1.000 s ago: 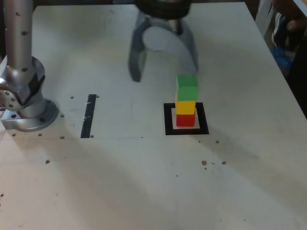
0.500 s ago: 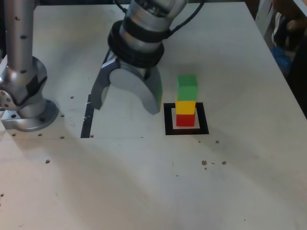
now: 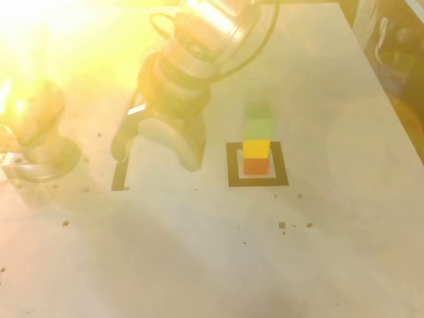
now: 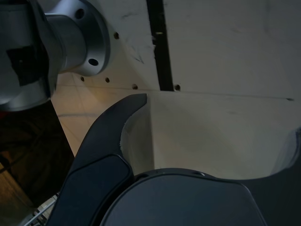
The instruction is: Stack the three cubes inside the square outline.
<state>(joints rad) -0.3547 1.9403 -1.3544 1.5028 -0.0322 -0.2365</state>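
In the exterior view the three cubes stand stacked inside the square outline (image 3: pixel 230 165): red cube (image 3: pixel 256 165) at the bottom, yellow cube (image 3: pixel 256 148) in the middle, green cube (image 3: pixel 258 120) on top, faded by glare. My gripper (image 3: pixel 156 158) hangs open and empty over the table, well off to the exterior view's left of the stack and touching no cube. The wrist view shows the gripper (image 4: pixel 216 127) with its jaws spread wide over bare table; the cubes and the outline are out of that view.
A straight black tape strip (image 3: pixel 120 175) (image 4: pixel 160 42) lies under the gripper's left side. The arm's metal base (image 3: pixel 36 142) (image 4: pixel 70 33) stands at the exterior view's left edge. Small crumbs (image 3: pixel 285 225) dot the table in front of the outline. Yellow glare washes the exterior view.
The open gripper has moved from behind the stack to the exterior view's left and lower, away from the cubes. The stack has stayed put. Strong yellow glare now covers the exterior view.
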